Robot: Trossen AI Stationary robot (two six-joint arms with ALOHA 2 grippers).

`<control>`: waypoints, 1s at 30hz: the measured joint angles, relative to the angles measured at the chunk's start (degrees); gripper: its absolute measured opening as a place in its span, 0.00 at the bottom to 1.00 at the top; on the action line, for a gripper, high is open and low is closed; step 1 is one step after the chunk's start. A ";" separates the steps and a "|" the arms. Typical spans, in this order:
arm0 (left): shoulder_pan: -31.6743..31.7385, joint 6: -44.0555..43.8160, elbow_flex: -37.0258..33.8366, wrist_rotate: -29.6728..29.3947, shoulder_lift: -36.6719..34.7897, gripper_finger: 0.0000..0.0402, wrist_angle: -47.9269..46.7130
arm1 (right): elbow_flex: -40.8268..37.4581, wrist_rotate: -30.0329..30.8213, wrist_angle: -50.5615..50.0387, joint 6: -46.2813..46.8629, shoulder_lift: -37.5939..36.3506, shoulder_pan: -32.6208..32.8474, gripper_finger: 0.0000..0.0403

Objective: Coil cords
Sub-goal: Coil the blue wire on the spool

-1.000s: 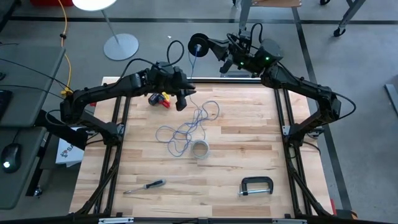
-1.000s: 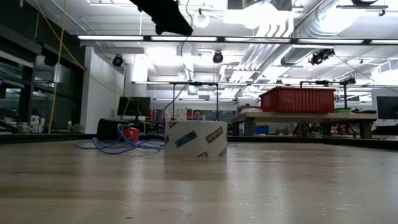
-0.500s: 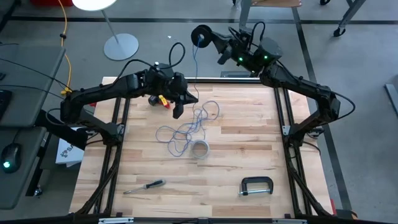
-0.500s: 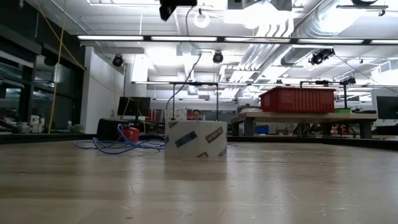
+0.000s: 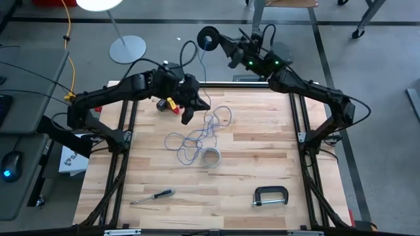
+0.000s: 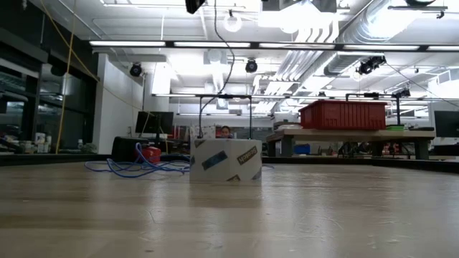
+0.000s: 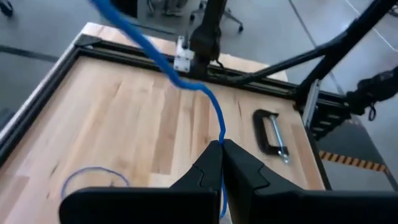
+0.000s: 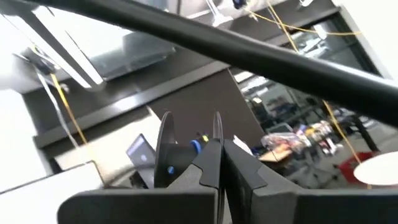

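A thin blue cord (image 5: 205, 65) runs from a black spool (image 5: 209, 37) beyond the table's far edge down to a loose tangle (image 5: 197, 134) lying on the wooden table. My right gripper (image 5: 223, 44) is shut at the spool, raised above the far edge. My left gripper (image 5: 187, 118) is shut on the cord above the table's far middle, high over the tangle. In the low view the cord (image 6: 230, 50) hangs down from the top of the picture, where only a bit of my left gripper (image 6: 195, 6) shows. My left gripper pinches the blue cord (image 7: 220, 138) between its two fingertips, a single strand. The fingers slant down toward the table's near right. From the pinch the cord rises in a slack curve (image 7: 155, 53) toward the spool. My right gripper is shut on the spool beside one black flange (image 8: 216, 134), and the fingers (image 8: 208, 165) hide the place of contact. The spool hangs clear of the table with blue cord (image 8: 195, 147) wound on its core.
A tape roll (image 5: 210, 157) stands next to the tangle's near end. A screwdriver (image 5: 152, 195) and a metal clamp (image 5: 270, 195) lie near the front edge. A red and yellow object (image 5: 169, 105) sits at the far left. A lamp base (image 5: 128, 48) stands on the floor beyond.
My left gripper has risen, almost out of the top of the low view, and has rolled and tipped while it drew back slightly toward the table's near side. The strand from the spool now hangs in a longer curve. The spool has shifted a little farther from the table.
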 joint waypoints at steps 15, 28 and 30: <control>-1.56 -7.84 0.04 13.80 7.12 0.00 9.04 | 0.00 0.61 -1.56 1.31 0.02 0.00 0.00; -1.09 -5.69 8.61 15.69 6.79 0.00 -2.80 | 0.00 -0.31 -8.77 0.22 -0.18 -0.33 0.00; -0.92 -1.39 9.48 11.39 6.71 0.00 -9.16 | 0.00 -0.58 -8.34 -0.57 -0.88 -0.42 0.00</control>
